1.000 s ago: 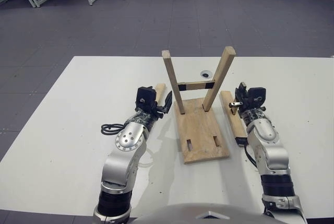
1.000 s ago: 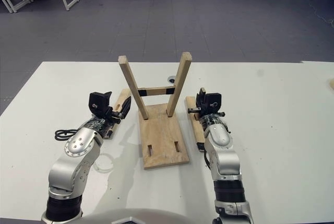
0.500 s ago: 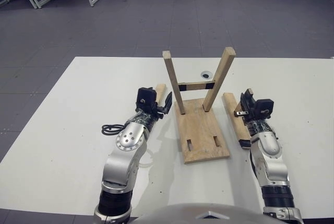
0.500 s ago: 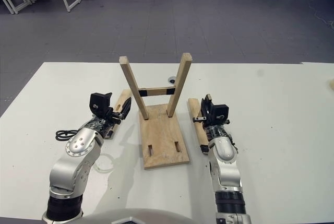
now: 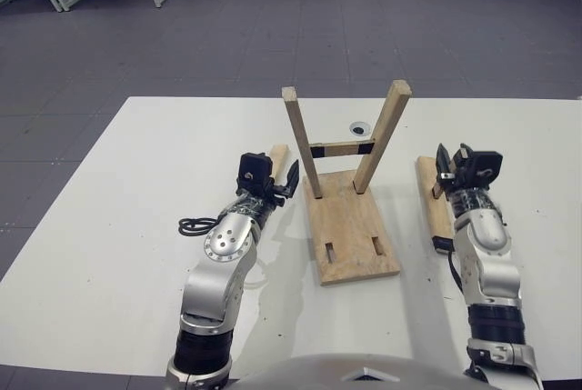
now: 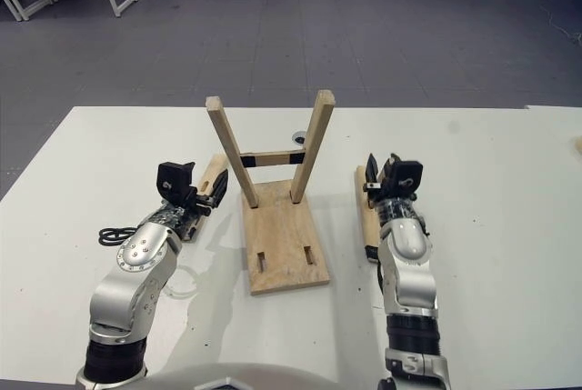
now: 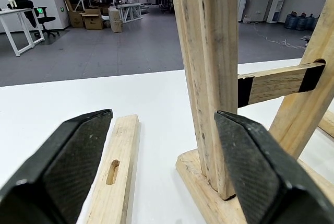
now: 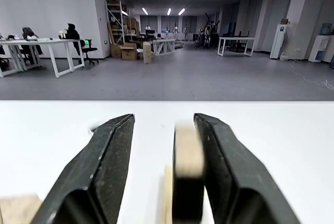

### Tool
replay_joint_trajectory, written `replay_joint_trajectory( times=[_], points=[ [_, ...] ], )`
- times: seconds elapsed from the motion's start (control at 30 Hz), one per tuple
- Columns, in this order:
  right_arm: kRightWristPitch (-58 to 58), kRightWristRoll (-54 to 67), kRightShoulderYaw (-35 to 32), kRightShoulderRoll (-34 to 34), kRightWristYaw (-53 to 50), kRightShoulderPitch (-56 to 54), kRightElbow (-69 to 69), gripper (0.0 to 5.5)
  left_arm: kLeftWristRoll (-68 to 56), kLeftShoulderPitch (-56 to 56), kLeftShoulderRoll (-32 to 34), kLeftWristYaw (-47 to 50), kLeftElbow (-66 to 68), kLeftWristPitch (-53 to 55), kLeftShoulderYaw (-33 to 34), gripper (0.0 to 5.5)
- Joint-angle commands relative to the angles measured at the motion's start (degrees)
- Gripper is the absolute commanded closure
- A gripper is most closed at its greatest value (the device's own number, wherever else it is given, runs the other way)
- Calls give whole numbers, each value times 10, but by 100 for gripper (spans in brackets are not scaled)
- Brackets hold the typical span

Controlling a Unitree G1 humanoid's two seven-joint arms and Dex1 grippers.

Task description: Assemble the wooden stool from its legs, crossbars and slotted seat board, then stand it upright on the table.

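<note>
**A:** Status, quick. How far along?

**B:** Abt half, I'd say. The seat board (image 5: pixel 350 226) lies flat mid-table (image 5: pixel 109 226), long way running near edge to far edge. Its near slots (image 5: pixel 329 251), the pair twd the near edge, have nothing in them yet.

**A:** Grippers?

**B:** L gripper (image 5: pixel 287 181) is up above the table on the left-edge side of the board. Its fingers are wide apart and hold nothing. A loose leg (image 7: pixel 117 177) w/ a slot cut in it lies flat just ahead of it, beside the board's far left corner.

R gripper (image 5: pixel 452 161) is on the right-edge side, at the far end of a second loose leg (image 5: pixel 434 204). That leg lies flat alongside the board but apart from it.

**A:** Gripping it?

**B:** Not as far as I can see. Its fingers are apart. The wrist view has a wood piece w/ a dark band against one finger and a gap to the other. It's prob. part of that leg, but I can't be sure.

**A:** Far end?

**B:** Done. Two standing legs (image 5: pixel 300 140) are seated in the far slots, splayed a bit outward, tied by a crossbar (image 5: pixel 341 148) w/ dark ends.

**A:** So what's left?

**B:** My guess: both loose legs go into the near slots, then the whole stool gets flipped onto its feet.
</note>
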Motion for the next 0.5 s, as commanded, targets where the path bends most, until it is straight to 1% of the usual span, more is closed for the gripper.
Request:
replay_joint_trajectory(
  times=[0.03, 0.17, 0.2, 0.27, 0.37, 0.5],
  points=[
    [70, -6, -27, -23, -33, -61, -55, 346, 7, -10, -4, 6, 6, -4, -2, 188],
    [166, -3, -45, -43, -68, -159, -80, 346, 9, -12, -6, 6, 8, -5, -3, 188],
    [202, 3, -48, -43, -75, -182, -79, 346, 10, -13, -7, 6, 9, -5, -3, 188],
    [310, 7, -44, -54, -82, -230, -66, 346, 11, -15, -8, 6, 11, -6, -3, 188],
    [407, 17, -35, -64, -67, -265, -54, 346, 14, -16, -12, 6, 13, -9, -5, 188],
    [462, 16, -37, -59, -66, -278, -53, 346, 16, -17, -15, 8, 16, -13, -7, 188]
  ],
)
